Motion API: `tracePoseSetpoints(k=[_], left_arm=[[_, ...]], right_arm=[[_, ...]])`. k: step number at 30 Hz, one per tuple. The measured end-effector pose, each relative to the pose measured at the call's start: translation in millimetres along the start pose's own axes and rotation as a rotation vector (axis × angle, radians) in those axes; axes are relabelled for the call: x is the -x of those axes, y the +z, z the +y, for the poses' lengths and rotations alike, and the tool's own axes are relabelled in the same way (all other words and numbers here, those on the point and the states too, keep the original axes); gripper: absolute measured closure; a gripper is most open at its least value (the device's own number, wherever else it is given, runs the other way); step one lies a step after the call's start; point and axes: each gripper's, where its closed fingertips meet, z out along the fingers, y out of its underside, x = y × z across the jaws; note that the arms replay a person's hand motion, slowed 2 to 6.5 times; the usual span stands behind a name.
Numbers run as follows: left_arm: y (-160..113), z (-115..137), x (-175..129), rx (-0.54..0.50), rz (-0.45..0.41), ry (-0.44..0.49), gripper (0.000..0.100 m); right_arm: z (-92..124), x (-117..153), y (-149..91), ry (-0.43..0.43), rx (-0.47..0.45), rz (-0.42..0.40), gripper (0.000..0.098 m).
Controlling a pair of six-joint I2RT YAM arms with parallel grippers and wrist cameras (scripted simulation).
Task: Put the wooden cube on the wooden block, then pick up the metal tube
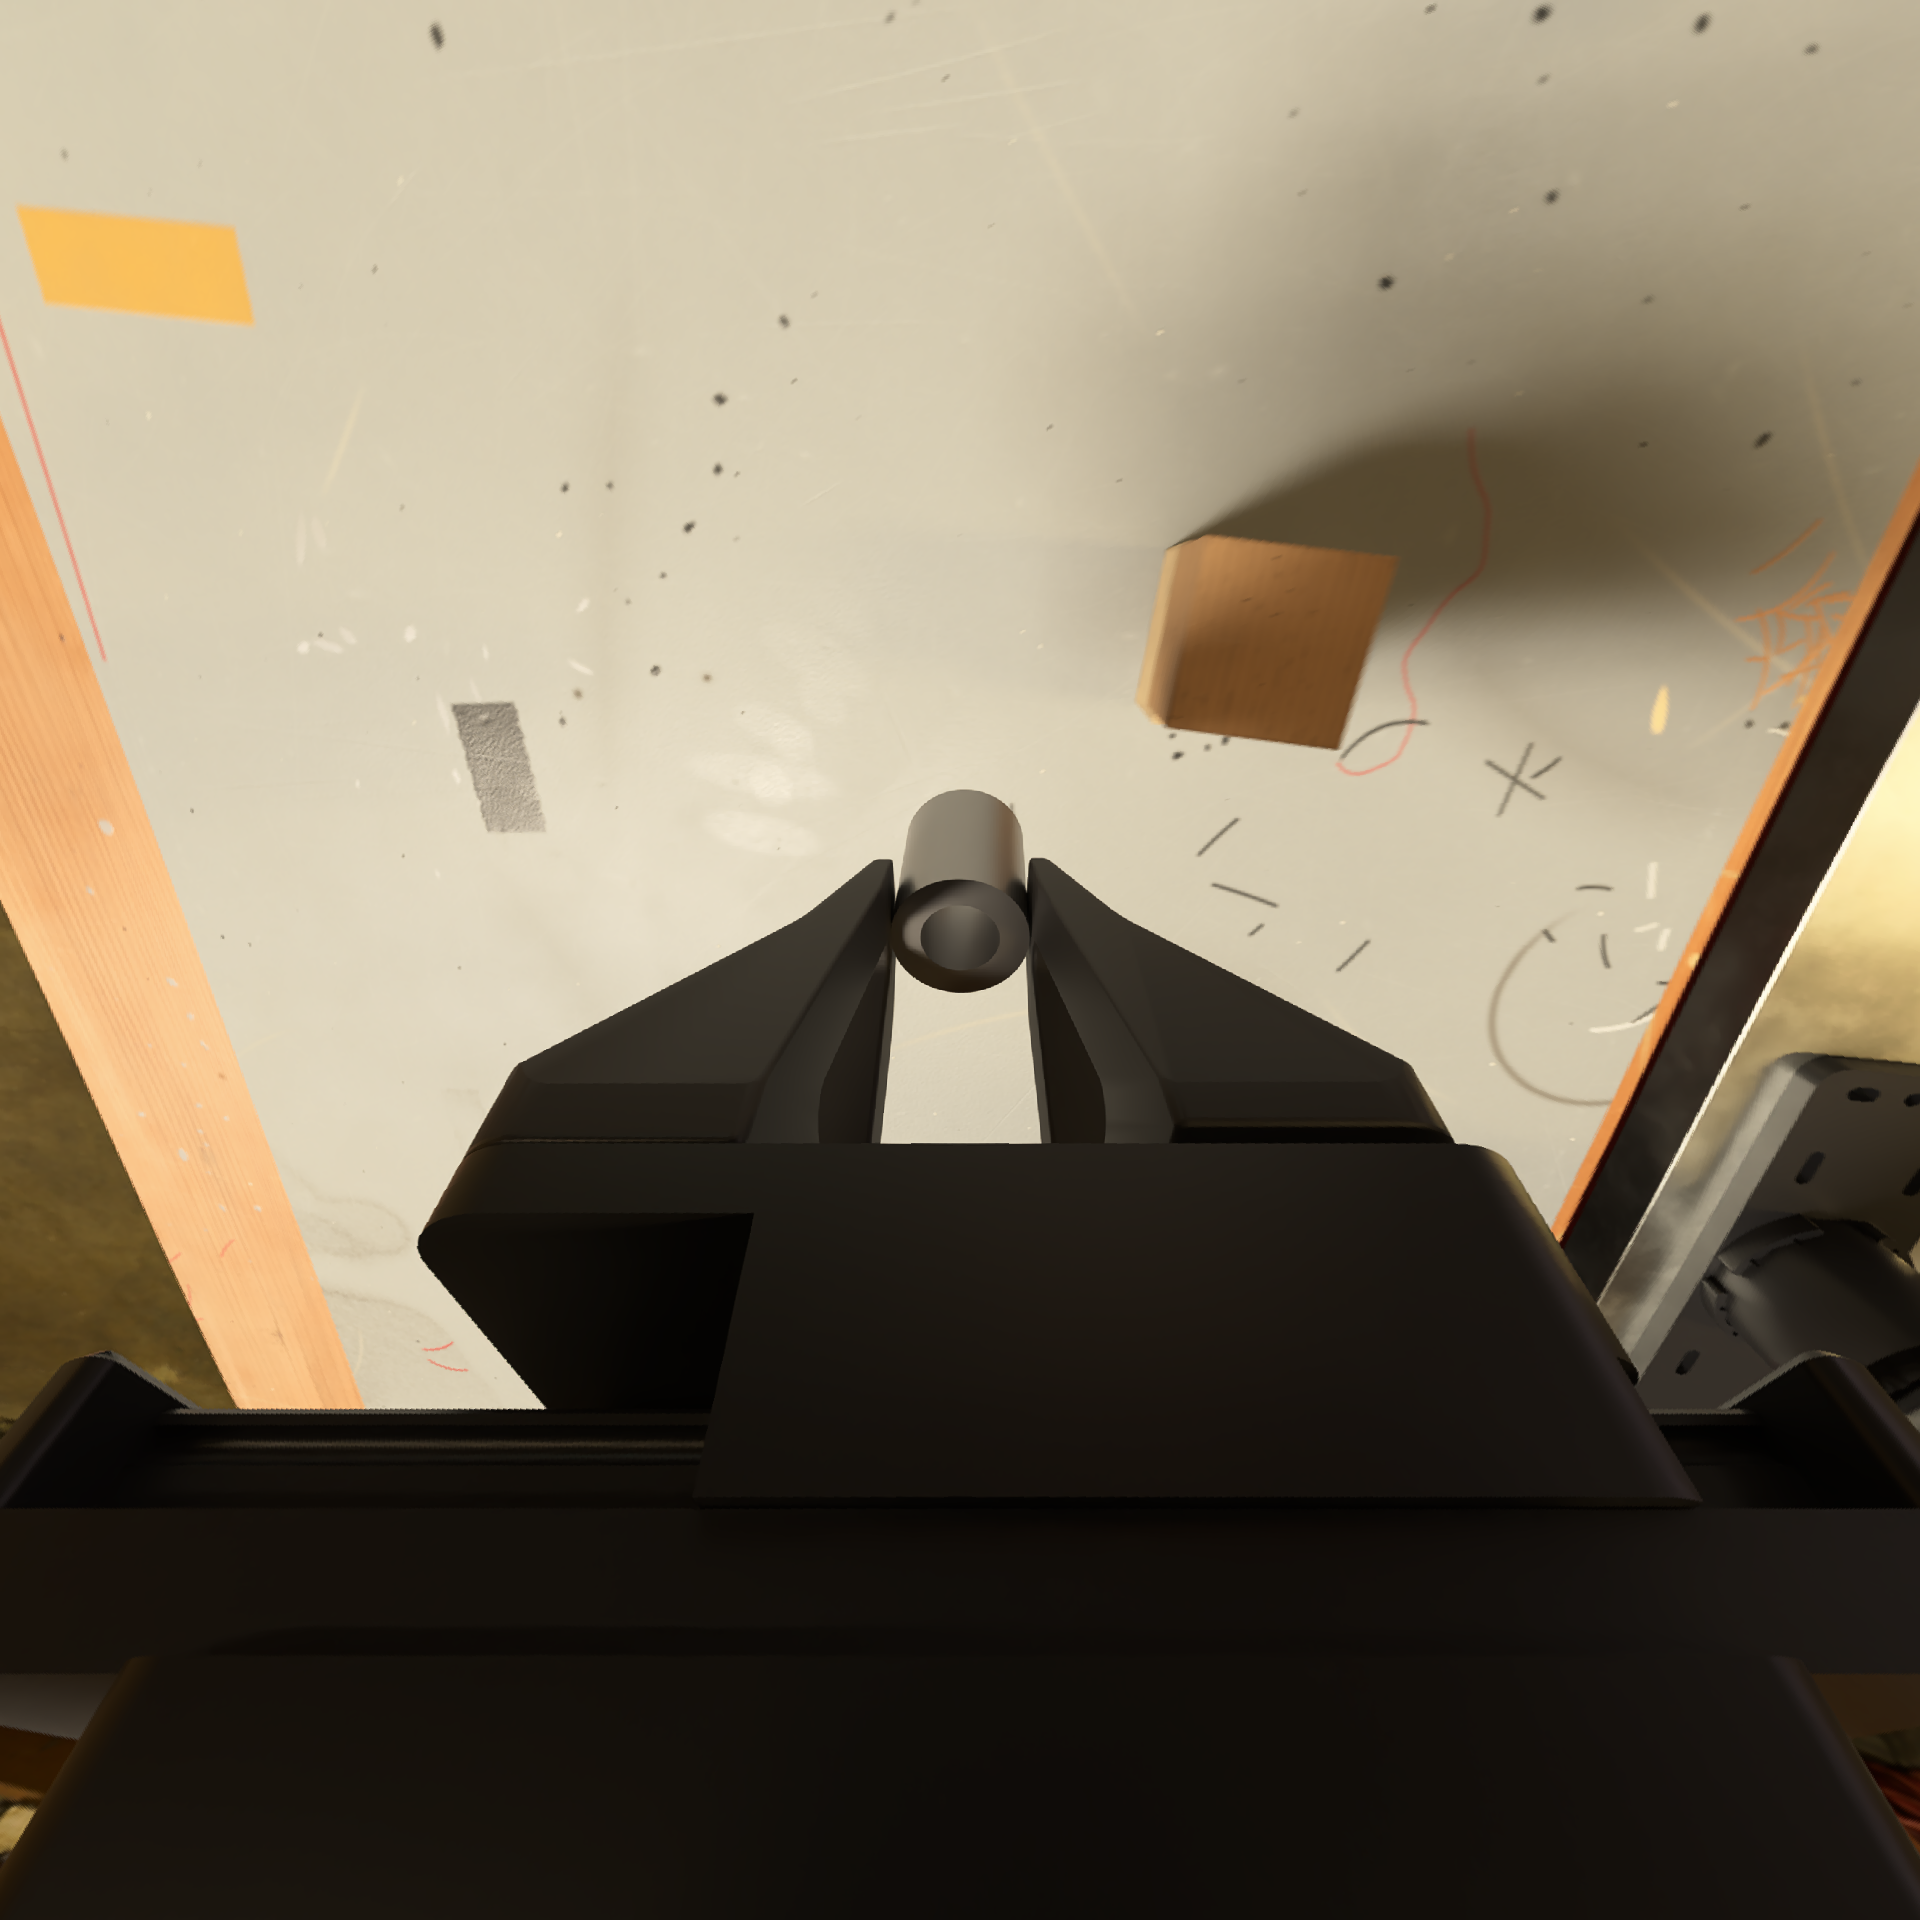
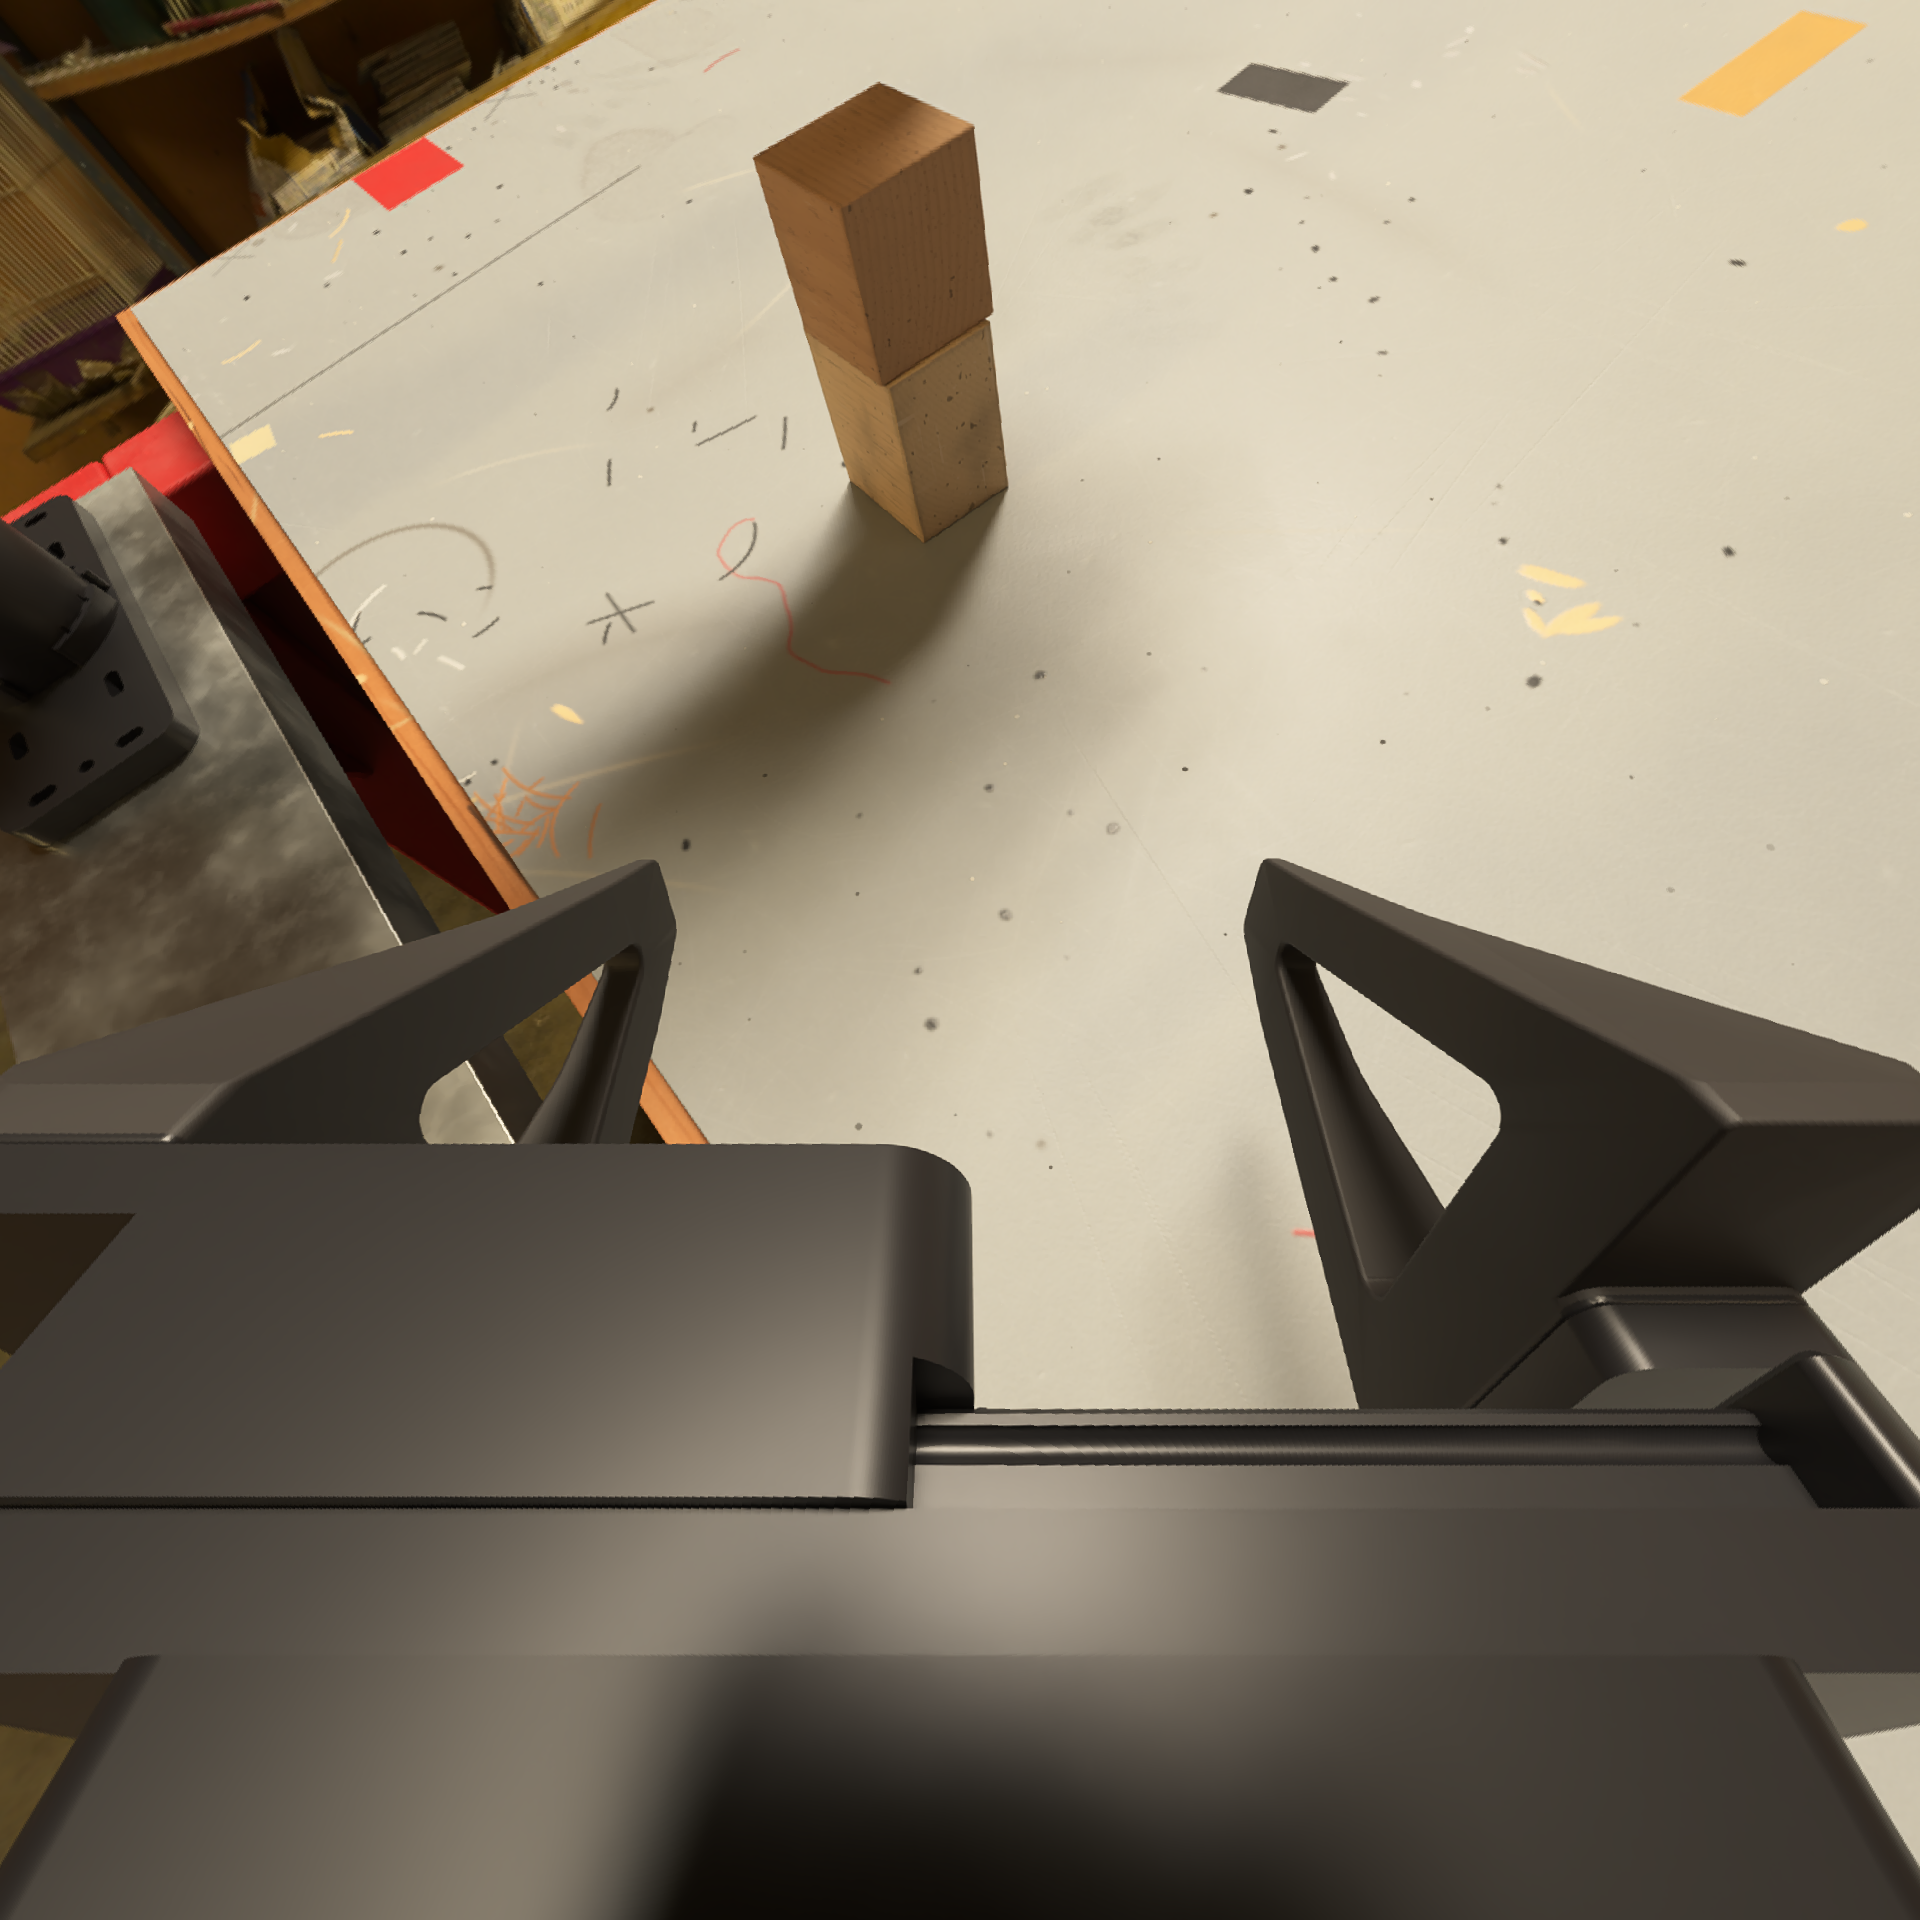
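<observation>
In the left wrist view my left gripper is shut on a short dark metal tube, held between the fingertips above the table, its open end facing the camera. Beyond it to the right I see the top of the wooden stack from above. In the right wrist view the darker wooden cube rests squarely on the paler wooden block, which stands upright on the table. My right gripper is open and empty, well in front of the stack.
The beige table top is scuffed, with pen marks and tape patches: orange, grey, red. Its orange edge runs on the left of the right wrist view. An arm base stands beyond that edge.
</observation>
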Motion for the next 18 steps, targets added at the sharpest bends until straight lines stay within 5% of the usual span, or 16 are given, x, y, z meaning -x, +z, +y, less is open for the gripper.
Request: tracePoseSetpoints(k=[18], left_arm=[[8, -31, -55, 0.074, 0.052, 0.083, 0.079]], right_arm=[[2, 9, -1, -0.017, 0.018, -0.007, 0.0039]])
